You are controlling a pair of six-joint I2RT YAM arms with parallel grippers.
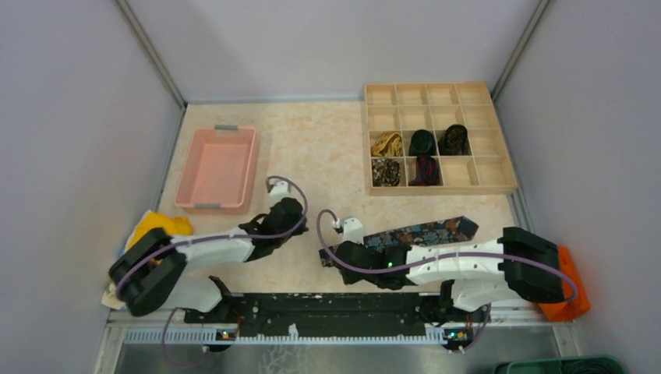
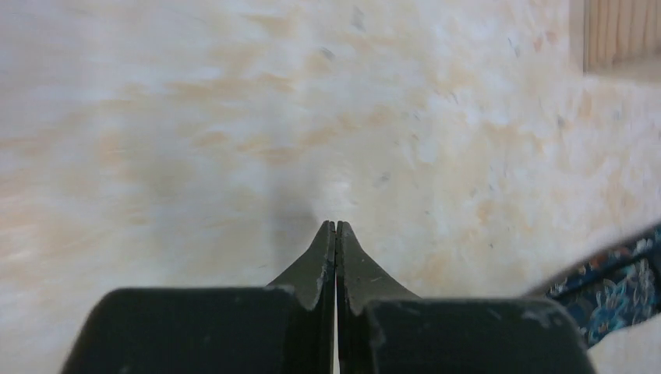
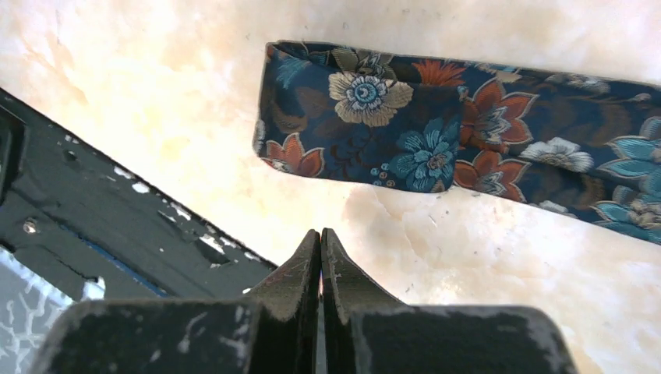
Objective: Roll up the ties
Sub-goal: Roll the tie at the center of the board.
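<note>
A dark blue floral tie [image 1: 425, 232] lies flat on the table as a long strip, its near end folded over. It fills the upper part of the right wrist view [image 3: 436, 132] and shows at the lower right of the left wrist view [image 2: 616, 280]. My right gripper [image 1: 327, 255] [image 3: 320, 234] is shut and empty, low over the table just short of the tie's folded end. My left gripper [image 1: 290, 209] [image 2: 335, 226] is shut and empty over bare table, left of the tie. Several rolled ties [image 1: 422, 156] sit in compartments of a wooden box [image 1: 507, 185].
A pink tray [image 1: 217, 204] stands at the back left. A yellow cloth [image 1: 160, 226] lies by the left arm. An orange object [image 1: 573, 292] sits at the right edge. The black base rail [image 3: 117, 218] runs along the near edge. The box corner [image 2: 620, 35] shows ahead of the left gripper.
</note>
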